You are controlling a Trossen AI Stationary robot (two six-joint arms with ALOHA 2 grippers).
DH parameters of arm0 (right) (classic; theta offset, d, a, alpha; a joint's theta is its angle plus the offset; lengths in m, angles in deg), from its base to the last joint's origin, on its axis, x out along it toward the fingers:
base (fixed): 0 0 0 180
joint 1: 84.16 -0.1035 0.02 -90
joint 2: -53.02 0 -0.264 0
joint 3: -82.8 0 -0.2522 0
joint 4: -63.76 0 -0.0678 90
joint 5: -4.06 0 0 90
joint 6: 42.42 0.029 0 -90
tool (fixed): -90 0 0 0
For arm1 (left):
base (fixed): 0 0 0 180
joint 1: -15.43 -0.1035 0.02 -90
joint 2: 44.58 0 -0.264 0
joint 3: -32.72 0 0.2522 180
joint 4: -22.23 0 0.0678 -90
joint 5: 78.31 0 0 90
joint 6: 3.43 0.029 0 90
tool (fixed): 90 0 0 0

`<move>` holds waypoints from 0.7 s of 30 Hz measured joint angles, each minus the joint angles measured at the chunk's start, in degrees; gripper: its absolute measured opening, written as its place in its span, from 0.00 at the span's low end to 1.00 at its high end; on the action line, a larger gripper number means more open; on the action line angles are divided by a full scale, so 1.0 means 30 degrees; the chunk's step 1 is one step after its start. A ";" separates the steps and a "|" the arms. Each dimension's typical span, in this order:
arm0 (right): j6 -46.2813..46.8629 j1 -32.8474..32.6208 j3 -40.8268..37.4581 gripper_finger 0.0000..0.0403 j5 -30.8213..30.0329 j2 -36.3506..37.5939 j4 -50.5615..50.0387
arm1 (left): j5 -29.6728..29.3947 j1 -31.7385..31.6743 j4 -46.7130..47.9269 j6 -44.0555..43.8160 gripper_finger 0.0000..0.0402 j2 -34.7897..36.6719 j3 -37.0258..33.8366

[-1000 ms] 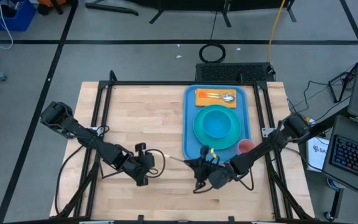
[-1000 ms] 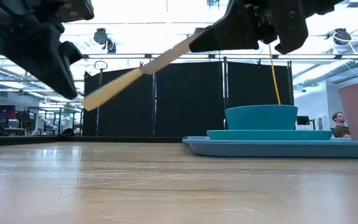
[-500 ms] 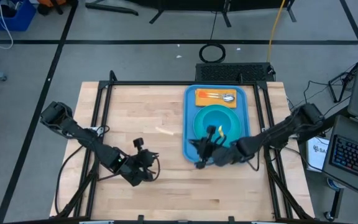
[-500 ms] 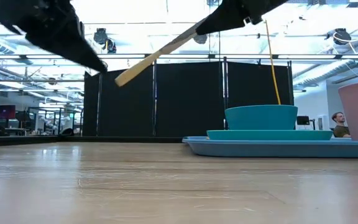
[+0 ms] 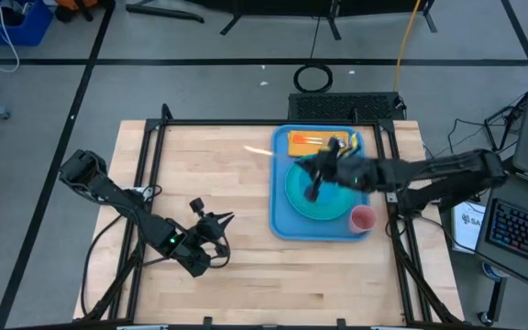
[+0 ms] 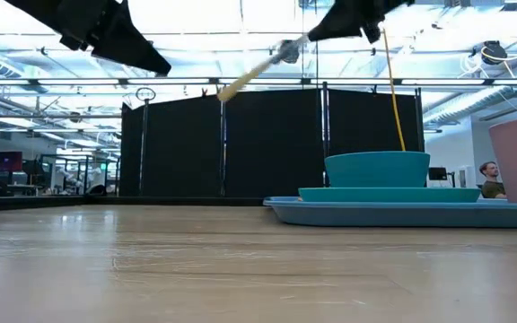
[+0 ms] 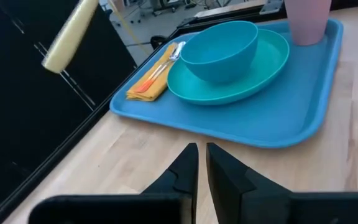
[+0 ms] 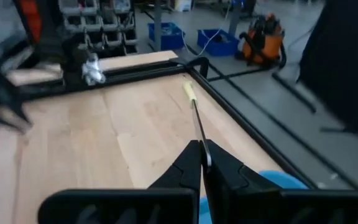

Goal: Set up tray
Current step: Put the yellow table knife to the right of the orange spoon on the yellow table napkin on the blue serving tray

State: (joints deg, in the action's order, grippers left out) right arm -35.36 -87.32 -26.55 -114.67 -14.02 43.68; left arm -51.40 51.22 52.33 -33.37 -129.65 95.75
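The blue tray [image 5: 280, 209] lies at the table's far right. It holds a turquoise plate [image 5: 319, 197] with a bowl [image 7: 219, 43], a yellow-orange napkin with a spoon [image 7: 149, 81] and a pink cup [image 5: 363, 218]. My right gripper [image 5: 305, 162] hovers high over the tray's far left part, shut on a utensil with a pale wooden handle [image 5: 258, 150] and a thin metal shaft. My left gripper [image 5: 216, 223] hangs over the bare wood near the table's middle, its fingers [image 7: 188, 165] nearly together with nothing between them. My right gripper pinches the utensil's thin metal shaft [image 8: 199, 134] between its two fingers. The utensil runs on ahead along the fingers, its pale handle [image 8: 189, 92] toward the table's left. The utensil is lifted clear, high above the table, its handle end [image 6: 240, 81] slanting slightly down.
Bare wooden tabletop [image 5: 209, 174] lies to the left of the tray. A black frame [image 5: 246, 123] borders the table. Beyond the far edge are a black screen and the workshop room, with a person [image 6: 488, 178] far off at the right.
My right gripper has risen and swung from beside the tray's near left corner toward the far edge, over the plate, carrying the utensil along; its handle still points left. My left gripper has turned its fingers about toward the tray while rising and shifting a little.
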 joint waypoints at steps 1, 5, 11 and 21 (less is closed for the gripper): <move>0.0417 0.0738 0.0000 0.00 0.0823 0.0231 -0.0109 | 0.0000 0.0000 0.0001 -0.0128 0.09 0.0000 0.0000; 0.1581 0.3533 0.0000 0.00 0.3813 0.0803 -0.0805 | 0.0007 0.0000 0.0008 -0.0696 0.09 0.0000 0.0000; 0.3156 0.7447 0.0000 0.00 0.8795 0.0831 -0.0947 | 0.0007 0.0000 0.0016 -0.1077 0.09 -0.0092 -0.0002; 0.2982 1.1542 0.0000 0.00 1.2858 0.0729 -0.1968 | 0.0003 0.0000 0.0027 -0.1873 0.09 -0.1068 -0.0016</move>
State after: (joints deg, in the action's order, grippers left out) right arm -26.41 -52.69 -26.55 -76.09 -11.84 37.77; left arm -51.39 51.22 52.41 -38.99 -132.86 95.71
